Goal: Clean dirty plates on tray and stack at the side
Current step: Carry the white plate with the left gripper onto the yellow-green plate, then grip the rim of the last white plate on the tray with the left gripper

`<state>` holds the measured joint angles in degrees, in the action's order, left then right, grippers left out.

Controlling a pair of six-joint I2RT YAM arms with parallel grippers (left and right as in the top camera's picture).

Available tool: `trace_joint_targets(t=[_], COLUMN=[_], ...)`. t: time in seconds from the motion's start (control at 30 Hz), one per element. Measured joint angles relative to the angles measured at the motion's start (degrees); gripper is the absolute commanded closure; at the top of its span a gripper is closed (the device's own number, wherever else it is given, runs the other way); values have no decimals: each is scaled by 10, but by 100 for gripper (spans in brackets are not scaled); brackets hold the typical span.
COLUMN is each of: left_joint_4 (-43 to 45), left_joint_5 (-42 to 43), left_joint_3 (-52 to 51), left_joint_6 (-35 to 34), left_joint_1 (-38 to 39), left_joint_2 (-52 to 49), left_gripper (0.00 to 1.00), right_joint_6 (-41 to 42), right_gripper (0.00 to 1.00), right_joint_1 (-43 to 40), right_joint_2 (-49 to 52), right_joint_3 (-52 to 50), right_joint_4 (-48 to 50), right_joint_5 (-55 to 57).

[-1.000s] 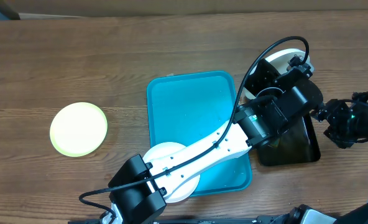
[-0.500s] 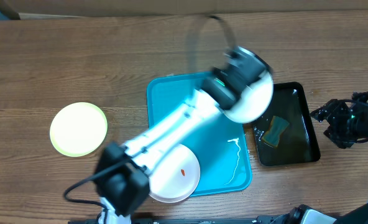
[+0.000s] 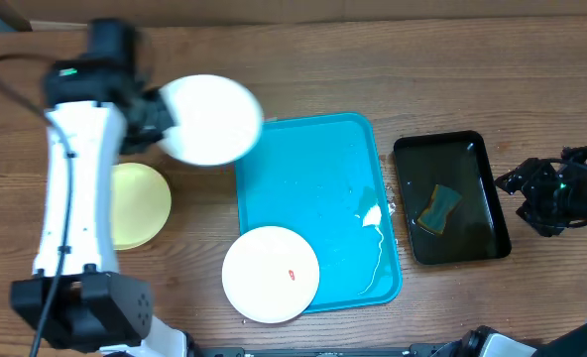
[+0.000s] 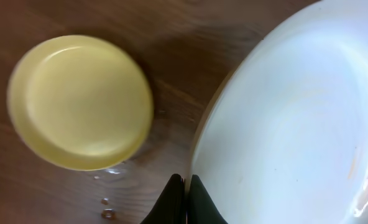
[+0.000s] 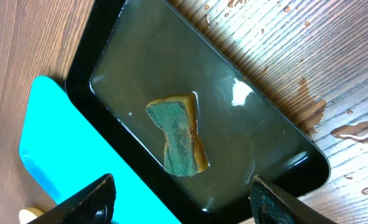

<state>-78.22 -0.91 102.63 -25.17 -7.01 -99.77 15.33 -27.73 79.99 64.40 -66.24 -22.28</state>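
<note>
My left gripper (image 3: 158, 117) is shut on the rim of a white plate (image 3: 212, 119) and holds it in the air left of the cyan tray (image 3: 308, 169); the plate fills the right of the left wrist view (image 4: 296, 118), jaws (image 4: 187, 193) pinching its edge. A light green plate (image 3: 135, 205) lies on the table under the left arm, also in the left wrist view (image 4: 78, 99). A second white plate (image 3: 271, 274) with a red speck lies on the tray's near left corner. My right gripper (image 5: 184, 202) is open and empty by the right edge of the black tray.
A glossy black tray (image 3: 450, 198) of water holds a green-yellow sponge (image 3: 438, 207), also in the right wrist view (image 5: 181, 142). Water streaks and a white smear lie on the cyan tray's right side (image 3: 373, 215). Water drops wet the wood by the black tray (image 5: 352, 130).
My left arm has swung the white plate from over the black tray, across the cyan tray, to the left near the green plate. The right arm has not moved.
</note>
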Motion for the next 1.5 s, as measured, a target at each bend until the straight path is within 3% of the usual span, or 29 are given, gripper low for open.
trace_joint_targets(t=[0.23, 0.43, 0.47, 0.5, 0.57, 0.63, 0.7, 0.9, 1.07, 1.27, 1.5], left_joint_4=[19, 112, 123, 136, 156, 158, 150, 83, 46, 26, 59], left_joint_5=[-17, -23, -23, -24, -23, -15, 7, 85, 116, 91, 78], left_joint_3=[-120, -247, -258, -271, -287, -290, -290, -281, -279, -280, -366], left_joint_6=[0, 0, 0, 0, 1, 5, 20, 80, 131, 160, 168], left_joint_1=[-160, -270, -280, -290, -301, -301, -299, -265, -170, -19, 83], left_joint_2=[0, 0, 0, 0, 0, 0, 0, 3, 40, 66, 66], left_gripper=[96, 96, 92, 74, 48, 36, 35, 37, 34, 36, 44], right_joint_6=[0, 0, 0, 0, 0, 0, 0, 0, 0, 0, 0], right_gripper=[28, 28, 28, 28, 28, 28, 28, 28, 28, 28, 28], right_joint_1=[0, 0, 0, 0, 0, 0, 0, 0, 0, 0, 0], right_joint_2=[0, 0, 0, 0, 0, 0, 0, 0, 0, 0, 0], right_joint_3=[0, 0, 0, 0, 0, 0, 0, 0, 0, 0, 0], right_joint_4=[0, 0, 0, 0, 0, 0, 0, 0, 0, -2, -2], right_joint_5=[0, 0, 0, 0, 0, 0, 0, 0, 0, 0, 1])
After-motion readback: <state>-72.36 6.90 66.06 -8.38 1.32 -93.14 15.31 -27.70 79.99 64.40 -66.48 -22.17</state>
